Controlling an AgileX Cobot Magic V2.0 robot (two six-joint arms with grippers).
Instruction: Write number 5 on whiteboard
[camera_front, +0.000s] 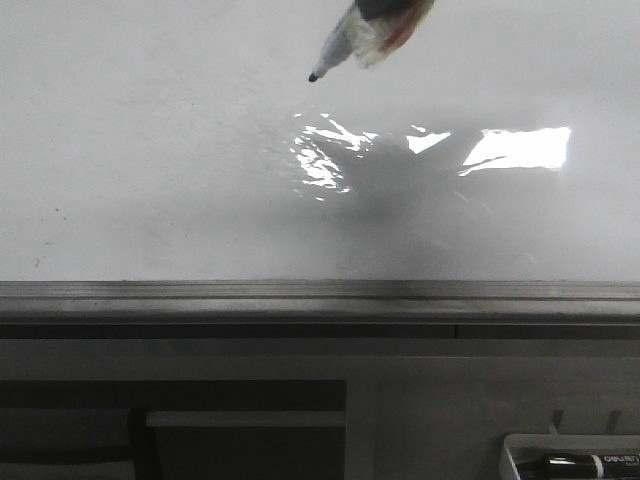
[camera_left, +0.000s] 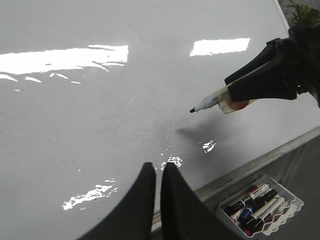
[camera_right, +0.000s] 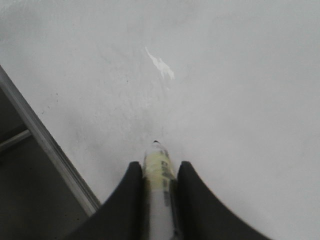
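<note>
The whiteboard (camera_front: 150, 150) fills the upper two thirds of the front view, glossy and white, with bright glare patches right of centre and a grey metal rail along its lower edge. No number 5 shows on it in any view; apart from a few small dark specks at the left, the surface is unmarked, so the writing looks not yet begun.

The marker (camera_front: 350, 40) enters from the top of the front view, right of centre, angled down and to the left. The right gripper (camera_right: 160, 172) is clamped on its barrel, one finger on each side, in the lower middle of the right wrist view. In the left wrist view the tip (camera_left: 192, 110) appears to stand off the board, with its shadow lying apart from it just below.

To do this step well, I judge the tip should be brought down gently until it only just meets the board, held at a steady slant. There should also be enough clear board below and to the side for the figure's top bar and curved tail.

The left gripper (camera_left: 156, 172) sits at the lower middle of its view, fingers pressed together and holding nothing.

At the lower right of that view, a small white tray (camera_left: 287, 212) below the rail holds several markers (camera_left: 252, 202) side by side.
</note>
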